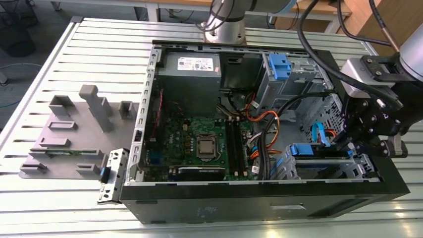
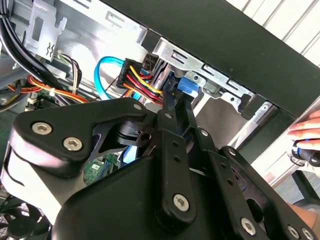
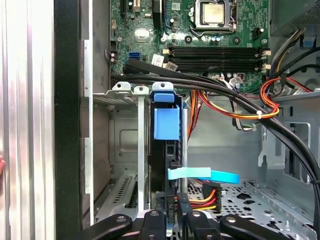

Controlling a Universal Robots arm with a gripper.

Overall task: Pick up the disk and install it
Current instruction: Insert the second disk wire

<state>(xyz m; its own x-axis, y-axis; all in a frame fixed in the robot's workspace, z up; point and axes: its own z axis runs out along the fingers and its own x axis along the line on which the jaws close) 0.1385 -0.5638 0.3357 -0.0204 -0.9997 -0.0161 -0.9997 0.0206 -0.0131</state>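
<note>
Low inside the case [image 1: 264,198], gripper [image 3: 170,212] fingers together on the upright disk [image 3: 165,125].

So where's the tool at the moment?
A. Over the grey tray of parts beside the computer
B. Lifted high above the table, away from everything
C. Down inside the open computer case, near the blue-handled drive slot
C: in the exterior view the tool is inside the open computer case at its right end, next to the blue-handled drive slot.

A pale slatted metal table [image 1: 79,54] stood in even light, with wooden furniture [image 1: 360,17] behind it.
</note>
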